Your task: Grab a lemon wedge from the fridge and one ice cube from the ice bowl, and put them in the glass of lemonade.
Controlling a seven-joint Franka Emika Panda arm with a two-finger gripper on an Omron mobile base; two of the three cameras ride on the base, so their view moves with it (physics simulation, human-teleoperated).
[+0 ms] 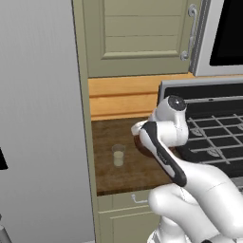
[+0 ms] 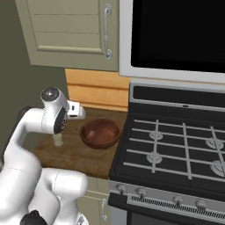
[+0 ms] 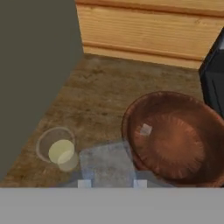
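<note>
1. Hand view, from the left: one glass of lemonade (image 3: pixel 59 151) stands upright on the wooden worktop (image 3: pixel 100 96), seen from above, with no label or writing on it.
2. Between glass and bowl, the fingers (image 3: pixel 84 183) clamp a pale translucent ice cube (image 3: pixel 107 164), well above the worktop.
3. One ice bowl (image 3: pixel 175 135), mouth up, holds a single small cube (image 3: pixel 145 129).
4. Right base view: one stove (image 2: pixel 176 154) beside the bowl.
</note>
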